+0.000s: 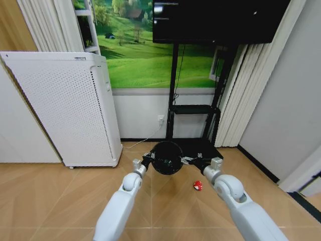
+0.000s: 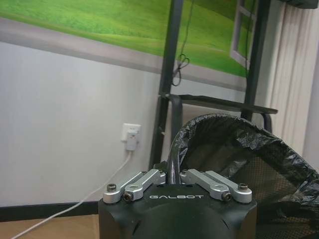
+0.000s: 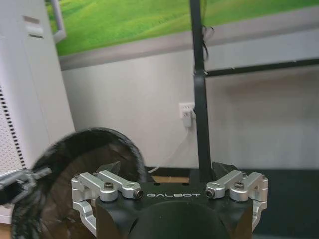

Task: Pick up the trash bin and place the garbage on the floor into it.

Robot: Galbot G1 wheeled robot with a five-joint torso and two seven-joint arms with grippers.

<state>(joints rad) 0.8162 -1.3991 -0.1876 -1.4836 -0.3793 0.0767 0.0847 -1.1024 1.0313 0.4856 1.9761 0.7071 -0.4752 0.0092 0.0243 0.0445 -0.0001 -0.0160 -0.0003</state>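
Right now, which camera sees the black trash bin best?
The head view: the whole trash bin shows there, round opening up, between both end effectors. The left wrist view shows its bag-lined rim up close, cut off. The right wrist view shows its blurred rim.

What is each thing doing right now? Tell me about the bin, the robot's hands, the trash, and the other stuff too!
Trash bin: lined with a black bag, held by the left gripper.
Left gripper: shut on the bin's rim.
Right gripper: open, at the bin's other side.
Red-and-white wad: lying on the floor, not in the bin.
Air purifier: standing upright.
Plug: plugged into the wall socket.
TV screen: dark.
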